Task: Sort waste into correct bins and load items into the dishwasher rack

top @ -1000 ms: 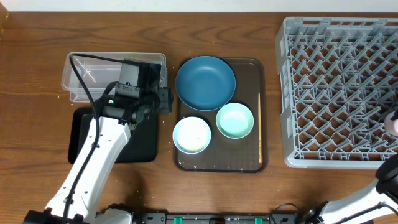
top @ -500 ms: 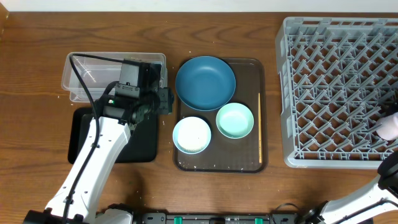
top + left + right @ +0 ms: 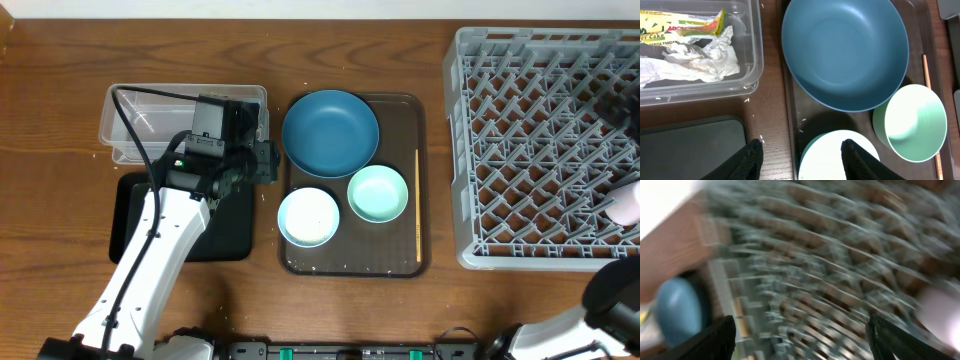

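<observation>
Brown wood-grain desk (image 3: pixel 60 60) fills most of my overhead feed, and a strip of white shows beyond it. Nearest me, the white left arm (image 3: pixel 150 260) rises from the bottom edge and covers much of the black tray (image 3: pixel 230 232), so I can't see what lies there. The left end effector (image 3: pixel 801 147) hangs with its fingers partly open and nothing between them, over the left edge of the brown serving tray (image 3: pixel 350 258). Its wrist feed cuts off the white bowl (image 3: pixel 308 217) at the bottom. Just right of that bowl sits the mint green bowl (image 3: pixel 378 193), and a thin chopstick (image 3: pixel 417 210) lies along the tray's right side. A few rice grains (image 3: pixel 746 100) are scattered on the bare wood between tray and tub, with more on the tray floor. Farther back, the dark blue bowl (image 3: pixel 331 131) takes the tray's far half; whether it touches the mint one I can't tell. Left of it, the clear tub (image 3: pixel 135 125) holds a yellow wrapper (image 3: pixel 680 22) and crumpled white paper (image 3: pixel 705 55), which the wrist camera mostly hides from overhead. On the right, the grey rack (image 3: pixel 530 150) runs from near to far, clipped by the frame. A pink cup (image 3: pixel 626 205) rests in it at the right edge, partly out of view. My right wrist feed is smeared with blur; the right end effector (image 3: pixel 801 327) shows its fingers far apart, with only lattice between them.
</observation>
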You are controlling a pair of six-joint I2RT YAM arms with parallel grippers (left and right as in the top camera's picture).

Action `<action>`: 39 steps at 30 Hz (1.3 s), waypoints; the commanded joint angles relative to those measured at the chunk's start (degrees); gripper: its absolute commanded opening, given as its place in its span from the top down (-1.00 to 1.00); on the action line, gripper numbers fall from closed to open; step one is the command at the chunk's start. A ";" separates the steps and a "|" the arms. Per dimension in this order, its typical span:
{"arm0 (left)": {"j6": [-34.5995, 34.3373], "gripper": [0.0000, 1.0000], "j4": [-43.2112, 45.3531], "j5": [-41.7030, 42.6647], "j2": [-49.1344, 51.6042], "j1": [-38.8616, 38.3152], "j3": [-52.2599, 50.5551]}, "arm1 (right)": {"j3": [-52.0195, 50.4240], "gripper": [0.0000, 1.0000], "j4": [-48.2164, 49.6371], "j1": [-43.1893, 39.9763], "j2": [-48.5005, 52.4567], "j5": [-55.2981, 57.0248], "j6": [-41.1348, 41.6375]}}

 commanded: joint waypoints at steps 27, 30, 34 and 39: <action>0.33 -0.09 -0.22 -0.35 1.92 0.09 0.57 | -12.61 -0.22 3.48 48.06 15.30 12.37 -1.92; 0.31 -0.09 -0.24 -0.35 2.21 0.09 0.57 | -13.70 -0.08 3.56 48.78 16.48 13.77 -0.61; 0.31 -0.09 -0.22 -0.35 2.23 0.09 0.57 | -15.19 0.05 4.37 48.83 16.72 14.34 -0.63; 0.31 -0.09 -0.24 -0.35 2.25 0.09 0.57 | -18.25 0.35 6.60 48.94 16.72 14.34 0.46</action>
